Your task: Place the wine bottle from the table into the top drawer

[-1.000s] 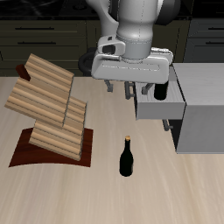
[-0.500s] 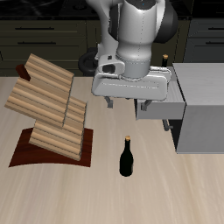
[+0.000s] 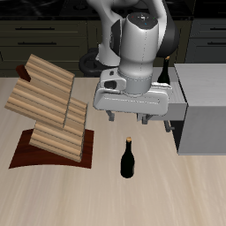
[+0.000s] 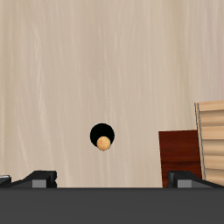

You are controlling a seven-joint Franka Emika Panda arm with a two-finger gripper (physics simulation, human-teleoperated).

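The wine bottle (image 3: 128, 159) stands upright on the table (image 3: 53, 194), near its front edge. In the wrist view it shows from above as a dark disc with a tan cap (image 4: 103, 138), between the fingertips' line and the bare tabletop (image 4: 70, 70). My gripper (image 3: 128, 119) hangs open and empty above and behind the bottle, with its fingers (image 4: 39, 178) spread wide. The top drawer (image 3: 179, 109) is pulled out of the grey cabinet (image 3: 207, 106) and is mostly hidden behind my hand. A look-alike bottle (image 3: 164, 71) stands in the open drawer.
A slanted wooden rack (image 3: 48, 106) on a dark brown base (image 3: 31, 154) stands beside the bottle, and shows in the wrist view too (image 4: 211, 131). The lower cabinet front is at the cabinet's near corner (image 3: 181, 137).
My gripper has moved from in front of the drawer toward the table's front edge and lower, closer to the bottle on the table. The bottles have not moved.
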